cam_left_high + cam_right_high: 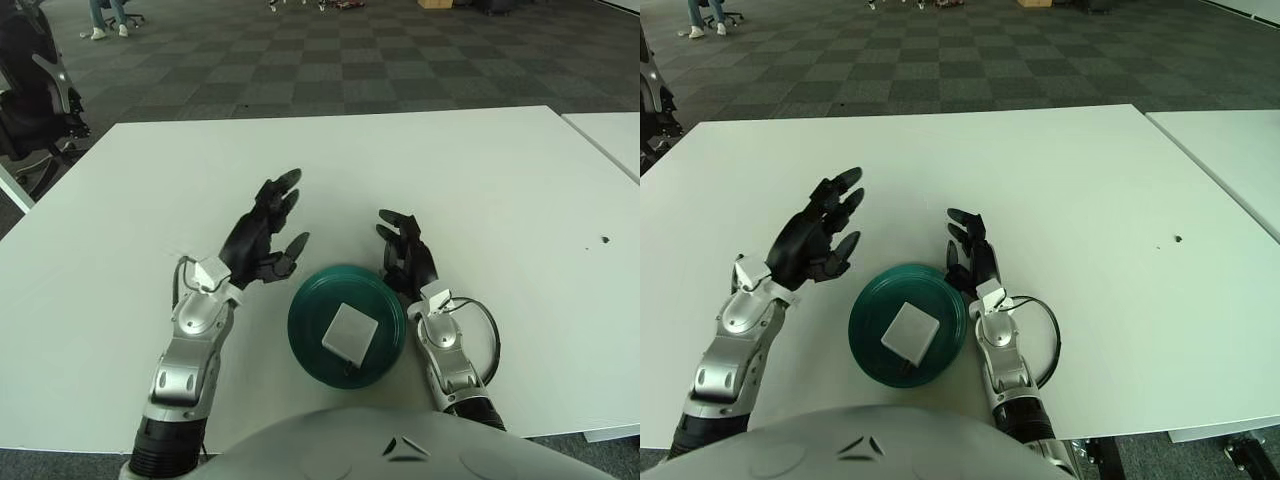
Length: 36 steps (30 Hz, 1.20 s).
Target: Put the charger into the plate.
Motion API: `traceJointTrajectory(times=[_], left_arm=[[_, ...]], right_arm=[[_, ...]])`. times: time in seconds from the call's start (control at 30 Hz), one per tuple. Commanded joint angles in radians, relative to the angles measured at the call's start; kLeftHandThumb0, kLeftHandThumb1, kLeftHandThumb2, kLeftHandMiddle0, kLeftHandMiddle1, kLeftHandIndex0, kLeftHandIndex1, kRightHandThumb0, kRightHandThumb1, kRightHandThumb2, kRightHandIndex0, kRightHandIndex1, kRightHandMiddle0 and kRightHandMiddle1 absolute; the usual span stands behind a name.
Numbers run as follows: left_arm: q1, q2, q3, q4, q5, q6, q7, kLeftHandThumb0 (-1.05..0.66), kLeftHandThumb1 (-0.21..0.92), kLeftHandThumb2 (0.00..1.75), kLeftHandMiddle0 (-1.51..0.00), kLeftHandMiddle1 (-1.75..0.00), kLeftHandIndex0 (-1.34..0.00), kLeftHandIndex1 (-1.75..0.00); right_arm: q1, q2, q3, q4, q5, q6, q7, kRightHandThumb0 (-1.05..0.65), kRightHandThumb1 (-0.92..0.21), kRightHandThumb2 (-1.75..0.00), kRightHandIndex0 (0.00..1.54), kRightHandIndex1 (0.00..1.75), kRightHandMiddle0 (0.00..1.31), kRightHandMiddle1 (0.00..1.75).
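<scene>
A white square charger (350, 331) lies inside the dark green round plate (310, 320) near the table's front edge. My left hand (265, 233) is raised above the table just left of the plate, fingers spread, holding nothing. My right hand (405, 252) shows at the plate's right rim, fingers relaxed and open, holding nothing. Both also show in the right eye view: the left hand (823, 230), the right hand (968, 252), the charger (909, 330).
The white table (480, 190) stretches far behind and to both sides. A second white table (615, 135) stands at the right. A black office chair (35, 90) stands off the far left corner.
</scene>
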<state>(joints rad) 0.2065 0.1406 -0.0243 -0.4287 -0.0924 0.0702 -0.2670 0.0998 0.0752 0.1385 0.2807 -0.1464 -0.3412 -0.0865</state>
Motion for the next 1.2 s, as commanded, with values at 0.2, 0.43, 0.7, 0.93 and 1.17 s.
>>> traceJointTrajectory(times=[0.2,0.43,0.7,0.93,1.17], left_arm=[[0.027,-0.005,0.034,0.157,0.024,-0.109,0.041,-0.96,0.92,0.87,0.00,0.00,0.00,-0.14],[0.091,-0.007,0.023,0.217,0.072,-0.212,0.064,-1.00,0.92,0.87,0.00,0.00,0.00,-0.05],[0.121,-0.029,0.015,0.318,0.099,-0.316,0.087,-1.02,0.92,0.90,0.00,0.00,0.00,0.00],[0.115,-0.056,0.006,0.395,0.129,-0.388,0.124,-1.03,0.92,0.93,0.00,0.00,0.00,0.00],[0.121,-0.091,0.030,0.557,0.106,-0.449,0.158,-1.03,0.92,0.97,0.00,0.00,0.00,0.00]], right_arm=[[0.059,-0.047,-0.040,0.146,0.005,0.100,0.006,-0.77,-0.92,-0.95,0.27,0.16,0.00,0.71],[0.054,-0.057,-0.054,0.164,0.013,0.079,0.006,-0.78,-0.92,-0.94,0.28,0.15,0.00,0.73],[0.043,-0.055,-0.087,0.163,0.034,0.153,0.001,-0.81,-0.92,-0.90,0.26,0.12,0.00,0.73],[0.040,-0.063,-0.113,0.162,0.048,0.188,0.005,-0.81,-0.92,-0.88,0.26,0.08,0.00,0.67],[0.042,-0.072,-0.128,0.163,0.047,0.199,-0.004,-0.79,-0.92,-0.87,0.27,0.07,0.00,0.67]])
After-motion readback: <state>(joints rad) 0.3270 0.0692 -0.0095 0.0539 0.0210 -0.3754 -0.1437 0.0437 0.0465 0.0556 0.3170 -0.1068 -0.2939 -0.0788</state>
